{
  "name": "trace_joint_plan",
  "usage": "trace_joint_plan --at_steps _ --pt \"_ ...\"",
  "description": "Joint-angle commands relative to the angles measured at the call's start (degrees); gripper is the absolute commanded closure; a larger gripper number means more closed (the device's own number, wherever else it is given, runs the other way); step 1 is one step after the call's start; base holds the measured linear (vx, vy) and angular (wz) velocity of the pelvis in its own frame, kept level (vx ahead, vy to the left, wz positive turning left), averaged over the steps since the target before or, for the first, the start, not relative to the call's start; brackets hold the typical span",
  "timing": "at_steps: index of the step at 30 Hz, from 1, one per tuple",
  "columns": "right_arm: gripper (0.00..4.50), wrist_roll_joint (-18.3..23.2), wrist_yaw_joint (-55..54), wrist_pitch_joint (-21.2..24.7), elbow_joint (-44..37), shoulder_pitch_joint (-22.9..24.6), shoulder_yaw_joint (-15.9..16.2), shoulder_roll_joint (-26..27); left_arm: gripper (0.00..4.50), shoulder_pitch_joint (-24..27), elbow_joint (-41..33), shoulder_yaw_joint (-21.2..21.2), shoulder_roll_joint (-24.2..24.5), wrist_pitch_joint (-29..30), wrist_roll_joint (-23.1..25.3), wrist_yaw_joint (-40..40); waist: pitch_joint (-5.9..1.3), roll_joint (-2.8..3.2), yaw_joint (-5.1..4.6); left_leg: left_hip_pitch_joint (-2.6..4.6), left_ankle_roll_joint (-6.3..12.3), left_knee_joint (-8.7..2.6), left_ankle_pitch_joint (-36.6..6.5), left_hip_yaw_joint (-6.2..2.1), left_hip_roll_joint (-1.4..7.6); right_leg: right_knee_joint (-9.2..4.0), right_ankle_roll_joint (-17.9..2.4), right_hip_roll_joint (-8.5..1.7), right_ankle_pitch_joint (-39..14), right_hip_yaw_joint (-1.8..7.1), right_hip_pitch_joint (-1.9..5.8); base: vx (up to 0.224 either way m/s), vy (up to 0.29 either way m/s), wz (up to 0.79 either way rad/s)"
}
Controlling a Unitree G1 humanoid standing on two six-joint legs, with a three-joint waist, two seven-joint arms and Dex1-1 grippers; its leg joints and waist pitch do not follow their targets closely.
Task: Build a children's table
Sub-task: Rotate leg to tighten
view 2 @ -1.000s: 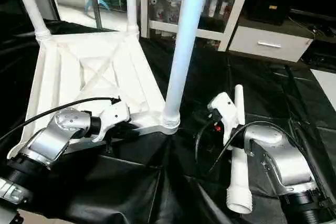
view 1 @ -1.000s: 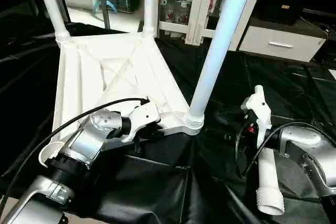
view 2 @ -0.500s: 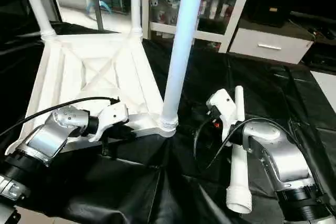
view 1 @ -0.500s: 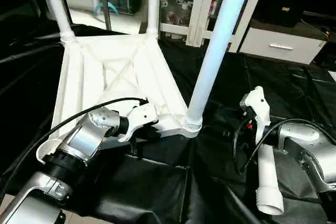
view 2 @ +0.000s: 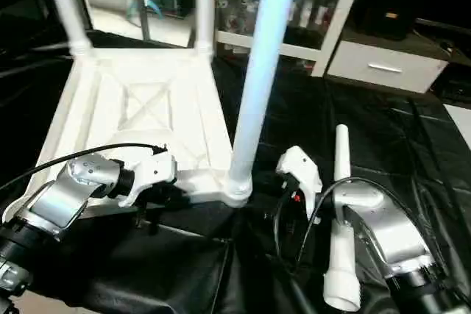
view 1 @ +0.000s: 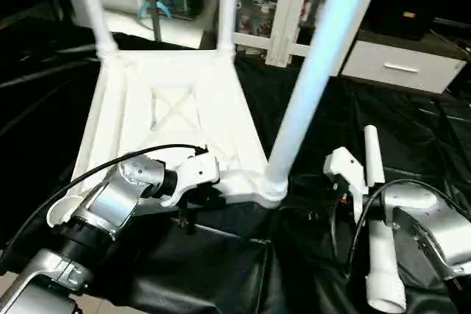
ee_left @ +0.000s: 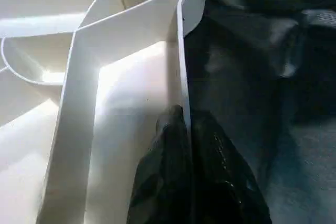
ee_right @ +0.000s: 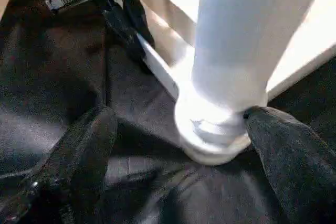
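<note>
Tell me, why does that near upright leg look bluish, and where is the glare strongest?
In the left eye view the near leg takes a pale blue cast; in the left wrist view the table top glares white beside the black fingers; in the right wrist view the leg looks soft.

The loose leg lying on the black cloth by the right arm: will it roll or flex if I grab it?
The loose leg is a round tapered tube lying flat on the black cloth, so a nudge would probably swing it in an arc. It looks like stiff hollow plastic, likely light and rigid. The smooth surface may slip between the fingers.
</note>
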Motion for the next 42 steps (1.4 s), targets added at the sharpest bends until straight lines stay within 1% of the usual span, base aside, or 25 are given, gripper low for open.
trace_joint_plan --at_steps 1,2,4,6,7,8,13,15,17,19,20,21,22,23,24,25,26,29,30,31,32,33,35,37,42 --pt "0.22 -1.6 0.5 -2.1 1.6 -1.9 0.7 -0.1 4.45 0.8 -0.9 -5.0 -0.3 -1.4 1.2 -4.1 -3.2 0.09 -0.12 1.1 -0.61 -4.68 -12.8 -2.41 5.46 -3.49 -13.5 -5.57 -12.2 3.95 1.73 0.0 0.0 0.0" --pt "0.22 -1.7 0.5 -2.2 1.7 -2.0 0.7 -0.1 4.45 0.8 -1.0 -5.0 -0.3 -1.4 1.3 -4.1 -3.09 0.18 0.04 1.39 -1.1 -4.69 -14.1 -2.33 5.46 -3.74 -13.2 -5.55 -13.8 4.01 1.52 0.0 0.0 0.0" --pt "0.22 -1.7 1.4 -2.6 1.9 -2.4 1.1 -0.3 4.45 0.8 -1.1 -5.0 -0.4 -1.6 1.4 -4.1 -3.04 0.3 0.28 1.73 -1.83 -4.8 -15.7 -2.32 5.56 -3.86 -12.8 -5.5 -15.1 4.05 1.31 0.0 0.0 0.0" --pt "0.22 -1.7 2.2 -3.0 2.1 -2.7 1.4 -0.5 4.45 0.7 -1.2 -4.9 -0.5 -1.5 1.4 -4.2 -3.02 0.34 0.36 1.78 -2.39 -4.91 -16.9 -2.39 5.6 -3.89 -12.5 -5.44 -15.5 4.05 1.33 0.0 0.0 0.0" --pt "0.22 -2.7 2.5 -4.0 2.9 -2.9 2.2 -0.4 4.45 0.5 -0.9 -4.8 -0.9 -1.4 1.5 -3.8 -3.0 0.47 0.28 1.61 -2.63 -5.02 -17.5 -2.49 5.59 -3.9 -12.3 -5.46 -15.7 4.07 1.44 0.0 0.0 0.0" --pt "0.22 -2.8 2.5 -4.0 3.0 -2.9 2.3 -0.4 4.45 0.5 -0.9 -4.7 -0.9 -1.4 1.5 -3.7 -3.02 0.38 0.25 1.49 -2.86 -5.06 -17.9 -2.6 5.6 -3.96 -12.0 -5.58 -16.4 4.06 1.58 0.0 0.0 0.0" --pt "0.22 -3.9 2.2 -5.7 5.5 -3.7 2.5 0.7 4.45 0.4 -0.5 -4.8 -1.3 -1.6 1.8 -3.2 -3.06 0.22 0.08 1.25 -2.68 -5.03 -17.5 -2.75 5.55 -4.11 -11.4 -5.77 -18.0 4.08 1.68 0.0 0.0 0.0" --pt "0.22 -4.0 2.3 -5.9 5.8 -3.8 2.6 0.8 4.45 0.3 -0.2 -4.7 -1.4 -1.7 1.9 -3.1 -3.11 0.31 0.14 1.35 -2.55 -5.0 -17.0 -2.69 5.58 -4.08 -11.5 -5.66 -17.2 4.08 1.62 0.0 0.0 0.0" --pt "0.22 -4.3 2.1 -6.3 6.6 -4.1 2.8 1.2 4.45 0.2 0.2 -4.6 -1.6 -1.9 2.2 -2.6 -3.1 0.18 0.04 1.18 -2.29 -5.04 -16.4 -2.7 5.58 -3.93 -11.7 -5.56 -16.2 4.06 1.73 0.0 0.0 0.0" --pt "0.22 -4.4 2.0 -6.6 7.1 -4.3 2.7 1.5 4.45 0.2 0.3 -4.5 -1.6 -1.9 2.3 -2.5 -3.12 0.22 0.09 1.24 -2.28 -5.01 -16.5 -2.68 5.59 -3.95 -11.8 -5.65 -16.5 4.07 1.68 0.0 0.0 0.0" --pt "0.22 -4.4 2.0 -6.7 7.5 -4.5 2.6 1.8 4.45 0.2 0.5 -4.5 -1.6 -1.9 2.4 -2.4 -3.1 0.26 0.13 1.39 -2.33 -4.99 -16.8 -2.62 5.58 -4.0 -11.8 -5.6 -16.7 4.08 1.57 0.0 0.0 0.0" --pt "0.52 -4.4 2.0 -6.9 7.9 -4.7 2.5 2.0 4.5 0.2 0.6 -4.4 -1.6 -2.0 2.4 -2.4 -3.09 0.27 0.08 1.4 -2.37 -5.0 -16.9 -2.62 5.59 -3.97 -11.9 -5.59 -16.7 4.08 1.53 0.0 0.0 0.0" --pt "0.6 -4.6 2.1 -7.1 8.3 -4.9 2.5 2.2 4.5 0.2 0.7 -4.4 -1.6 -2.1 2.5 -2.3 -3.04 0.16 0.02 1.27 -2.41 -5.03 -17.2 -2.66 5.55 -4.06 -11.8 -5.61 -17.3 4.05 1.64 0.0 0.0 0.0" --pt "0.6 -4.7 2.4 -7.2 8.7 -5.0 2.6 2.4 4.5 0.2 0.8 -4.4 -1.6 -2.1 2.5 -2.3 -3.04 0.21 0.09 1.32 -2.48 -4.99 -17.4 -2.65 5.56 -4.13 -11.6 -5.71 -17.9 4.09 1.56 0.0 0.0 0.0" --pt "0.65 -4.8 2.5 -7.4 8.9 -5.1 2.6 2.6 4.5 0.2 0.9 -4.3 -1.5 -2.1 2.6 -2.3 -3.02 0.1 0.08 1.31 -2.45 -5.01 -17.5 -2.66 5.56 -4.19 -11.5 -5.71 -18.1 4.08 1.57 0.0 0.0 0.0" --pt "0.85 -4.7 2.7 -7.4 9.3 -5.3 2.7 2.7 4.5 0.2 1.0 -4.3 -1.5 -2.2 2.6 -2.3 -3.02 0.18 0.06 1.22 -2.47 -5.06 -17.5 -2.75 5.58 -4.17 -11.4 -5.71 -18.5 4.06 1.64 0.0 0.0 0.0" --pt "0.98 -4.7 2.8 -7.5 9.5 -5.4 2.8 2.8 4.5 0.2 1.1 -4.2 -1.5 -2.2 2.7 -2.2 -3.0 -0.01 0.03 1.2 -2.41 -5.12 -17.7 -2.78 5.63 -4.17 -11.2 -5.71 -18.8 4.04 1.64 0.0 0.0 0.0" --pt "1.04 -5.0 3.3 -7.7 10.2 -5.7 3.2 2.9 4.5 0.3 1.2 -4.1 -1.4 -2.2 2.9 -2.1 -3.04 0.06 0.05 1.2 -2.38 -5.08 -17.3 -2.75 5.61 -4.15 -11.2 -5.72 -18.5 4.06 1.63 0.0 0.0 0.0" --pt "1.16 -5.0 3.4 -7.8 10.3 -5.7 3.3 2.9 4.5 0.3 1.2 -4.1 -1.4 -2.2 2.9 -2.1 -3.02 -0.01 0.04 1.15 -2.33 -5.11 -17.2 -2.76 5.62 -4.14 -11.2 -5.73 -18.5 4.08 1.64 0.0 0.0 0.0" --pt "1.31 -5.1 3.5 -7.9 10.4 -5.8 3.4 2.9 4.5 0.3 1.2 -4.1 -1.3 -2.2 2.9 -2.1 -3.05 0.06 0.07 1.18 -2.37 -5.09 -17.1 -2.76 5.62 -4.11 -11.2 -5.75 -18.4 4.07 1.64 0.0 0.0 0.0" --pt "1.31 -5.3 3.5 -8.1 10.7 -5.8 3.5 2.9 4.5 0.3 1.2 -4.1 -1.3 -2.2 3.0 -2.1 -3.03 0.04 0.05 1.17 -2.33 -5.12 -17.1 -2.75 5.62 -4.11 -11.2 -5.72 -18.4 4.08 1.63 0.0 0.0 0.0" --pt "1.45 -5.5 3.5 -8.4 10.9 -5.9 3.6 2.9 4.5 0.3 1.2 -4.0 -1.3 -2.3 3.0 -2.1 -3.03 0.08 0.07 1.16 -2.36 -5.11 -17.2 -2.76 5.62 -4.14 -11.2 -5.78 -18.6 4.08 1.64 0.0 0.0 0.0" --pt "1.49 -6.2 3.9 -9.0 11.5 -6.0 3.8 2.8 4.5 0.2 1.4 -4.0 -1.3 -2.4 3.1 -2.1 -3.03 0.13 0.07 1.15 -2.33 -5.08 -17.2 -2.75 5.58 -4.18 -11.1 -5.79 -18.8 4.09 1.63 0.0 0.0 0.0" --pt "1.78 -6.4 4.1 -9.3 11.9 -6.0 3.8 2.8 4.5 0.1 1.5 -4.0 -1.2 -2.4 3.2 -2.0 -3.01 0.19 0.08 1.17 -2.4 -5.12 -17.3 -2.77 5.61 -4.21 -11.0 -5.76 -19.0 4.09 1.61 0.0 0.0 0.0" --pt "1.91 -6.5 3.9 -9.5 12.1 -5.4 3.8 3.0 4.5 0.0 1.8 -4.2 -1.1 -2.6 3.5 -1.9 -2.95 0.23 0.0 1.23 -2.67 -5.21 -18.6 -2.86 5.62 -4.35 -10.8 -5.73 -19.9 4.07 1.55 0.0 0.0 0.0"
